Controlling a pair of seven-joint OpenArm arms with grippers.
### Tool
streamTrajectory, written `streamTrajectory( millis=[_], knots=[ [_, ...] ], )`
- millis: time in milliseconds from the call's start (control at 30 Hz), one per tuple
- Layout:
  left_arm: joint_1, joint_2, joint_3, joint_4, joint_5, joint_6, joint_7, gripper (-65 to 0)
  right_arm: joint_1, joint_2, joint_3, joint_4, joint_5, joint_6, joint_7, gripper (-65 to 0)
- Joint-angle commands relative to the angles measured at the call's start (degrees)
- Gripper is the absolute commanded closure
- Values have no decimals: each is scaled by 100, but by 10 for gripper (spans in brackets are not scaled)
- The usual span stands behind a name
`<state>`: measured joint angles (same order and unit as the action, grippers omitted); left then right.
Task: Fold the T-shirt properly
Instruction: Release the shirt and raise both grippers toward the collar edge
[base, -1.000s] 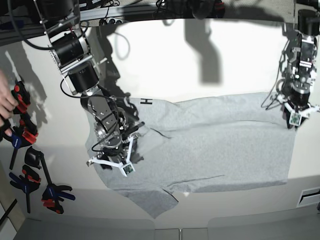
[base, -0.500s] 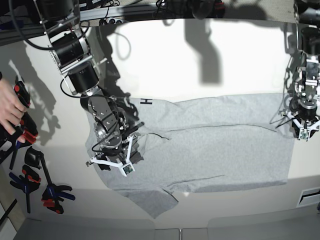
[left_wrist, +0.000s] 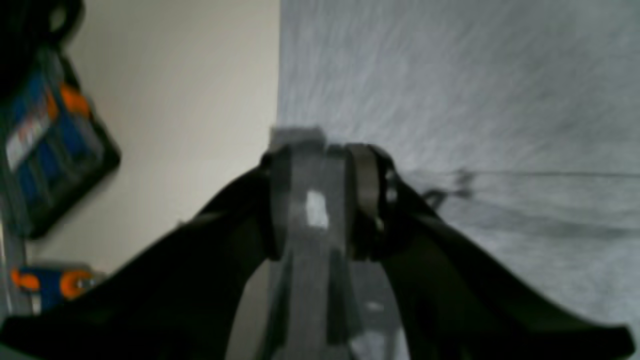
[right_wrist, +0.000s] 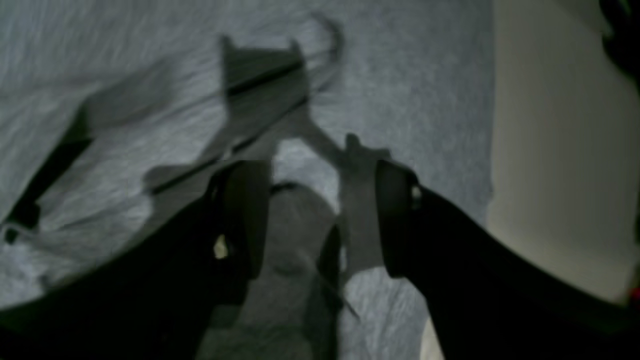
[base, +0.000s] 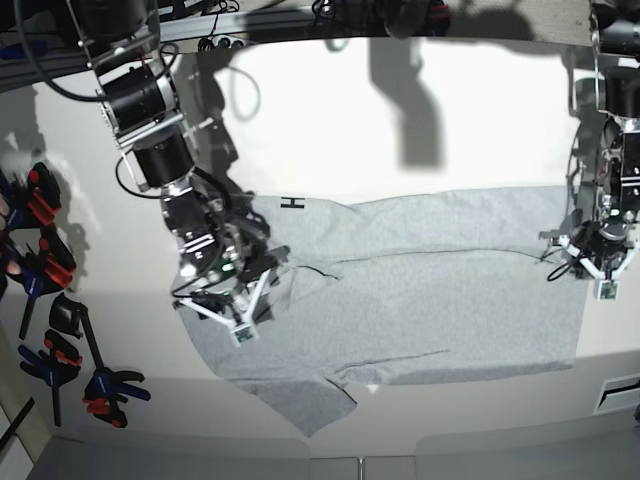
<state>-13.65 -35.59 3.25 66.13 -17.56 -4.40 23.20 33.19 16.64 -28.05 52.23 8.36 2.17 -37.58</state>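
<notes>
A: Item one, the garment?
B: One T-shirt (base: 450, 310), light grey, lying wide across the surface (base: 300, 120), in the nearer half of the base view. A black letter H (base: 292, 203) shows near its upper edge, towards that view's left.

A: Condition of the cloth?
B: Partly folded over and uneven. One long edge line crosses the middle; a shorter crease lies lower down. A pointed flap (base: 305, 405) juts out past the lower edge, left of centre. Small folds with dark gaps lie bunched in the right wrist view.

A: Item two, left gripper?
B: Left gripper (left_wrist: 317, 200), open, a moderate gap between its fingers, with nothing gripped. It is over the shirt's side edge, at the right of the base view. Whether the tips touch the cloth, I cannot tell.

A: Item three, right gripper?
B: Right gripper (right_wrist: 322, 215), open, fingers widely parted, grey fabric visible between them and none pinched. It is over the opposite end of the shirt. Contact with the cloth: cannot tell.

A: Sundries?
B: Several clamps (base: 105, 385), black with red and blue parts, grouped at the left of the base view, apart from the garment. Also two blue-and-orange objects (left_wrist: 65, 130), at the left of the left wrist view, beside the shirt and too blurred to name.
</notes>
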Motion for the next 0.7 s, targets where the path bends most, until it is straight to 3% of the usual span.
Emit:
streamTrajectory(
  millis=[0,200,333,433,667],
  knots=[
    [22,-87,-57,199,17,52,-76,-168,216,35,234,92,122,168,105,-316],
    [669,354,-57,452,621,153,-190,-168,122,35,1526,457,428,1071,-256,-316],
    [1110,688,-57,452,1093,468,-713,-168,-341,33,1926,1344,356,1115,-734,-316],
    [1316,894,-57,452,1362,557,-782,-168,-911,33,1952,2033,22,1113,-787,-316],
    [1432,970,-57,452,1362,592,-890,-168,-1836,35,1952,1912,20,1093,-195,-316]
  ],
)
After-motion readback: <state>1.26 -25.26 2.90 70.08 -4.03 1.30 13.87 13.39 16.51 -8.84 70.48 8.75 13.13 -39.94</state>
